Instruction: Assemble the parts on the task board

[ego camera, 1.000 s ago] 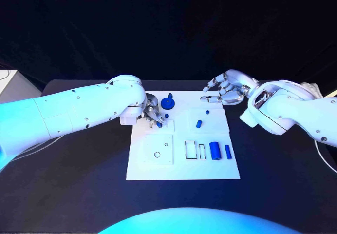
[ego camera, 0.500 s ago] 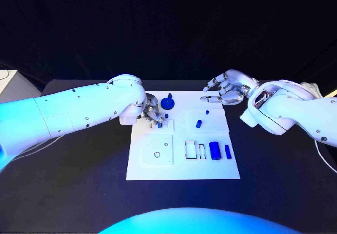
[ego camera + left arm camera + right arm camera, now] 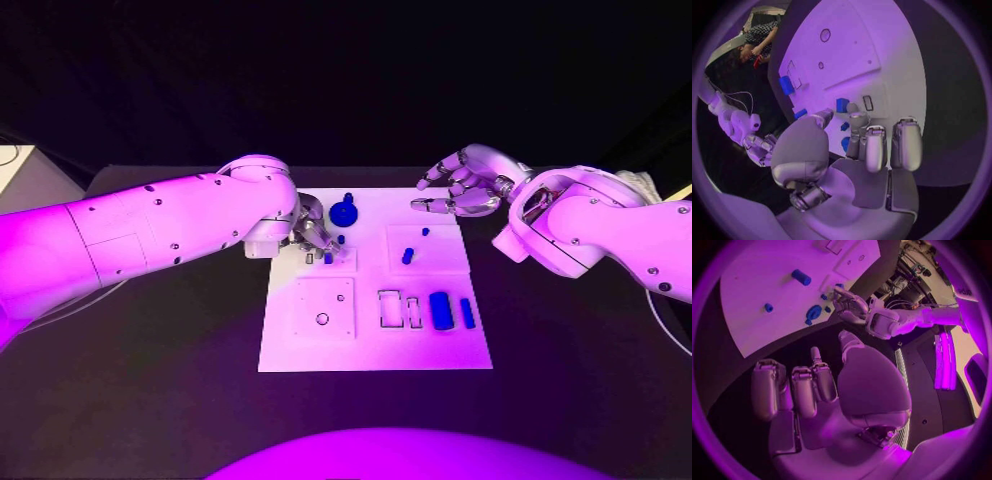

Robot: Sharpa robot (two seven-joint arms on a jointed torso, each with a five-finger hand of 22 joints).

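Note:
The white task board (image 3: 375,340) lies mid-table. My left hand (image 3: 315,238) is over its far left corner, fingertips (image 3: 857,120) bunched at two small blue pegs (image 3: 327,256) (image 3: 340,239); whether they grip one is hidden. The pegs also appear beside the fingers (image 3: 842,105) in the left wrist view. A round blue knob part (image 3: 346,211) (image 3: 814,313) stands just beyond the left hand. My right hand (image 3: 464,185) (image 3: 811,390) hovers off the board's far right corner, fingers loosely bent and apart, holding nothing.
Two small blue parts (image 3: 408,255) (image 3: 426,232) sit in the far right panel. A thick blue cylinder (image 3: 441,309) (image 3: 801,276) and a thin blue bar (image 3: 467,311) lie at the right beside rectangular slots (image 3: 391,307). A near-left panel has a small round hole (image 3: 323,318).
The left hand's fingers have shifted very slightly at the pegs. The right hand and the parts on the board are where they were.

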